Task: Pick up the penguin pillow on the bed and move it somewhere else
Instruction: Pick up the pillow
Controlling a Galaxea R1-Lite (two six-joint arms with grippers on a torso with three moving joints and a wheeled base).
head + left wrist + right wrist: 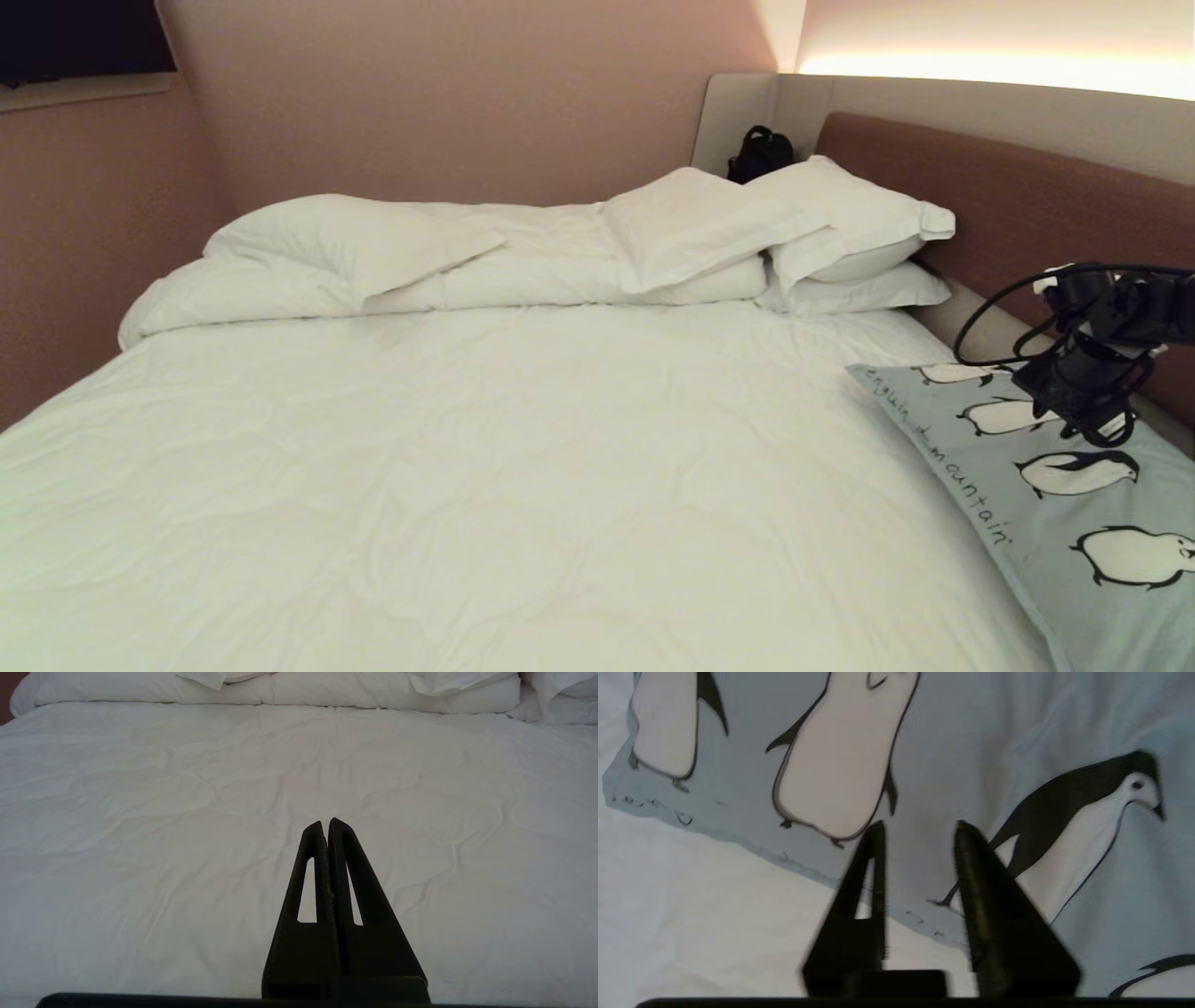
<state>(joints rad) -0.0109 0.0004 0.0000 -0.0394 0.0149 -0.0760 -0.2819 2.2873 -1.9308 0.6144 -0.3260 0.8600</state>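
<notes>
One penguin pillow (1055, 485) lies flat on the bed (523, 485) at the lower right of the head view, close under the brown headboard (1036, 205). I judge the task barely begun: nothing is lifted, and the grasp, the carry and the setting down are all left. Its long axis runs diagonally from mid-right toward the bottom right corner, the far corner pointing up-left at the white pillows (840, 233). My right gripper (920, 833) hangs over the pillow's printed face near its edge, fingers apart with nothing between them (no contact that I can confirm). The left gripper (325, 823), fingers together, sits idle above bare sheet.
</notes>
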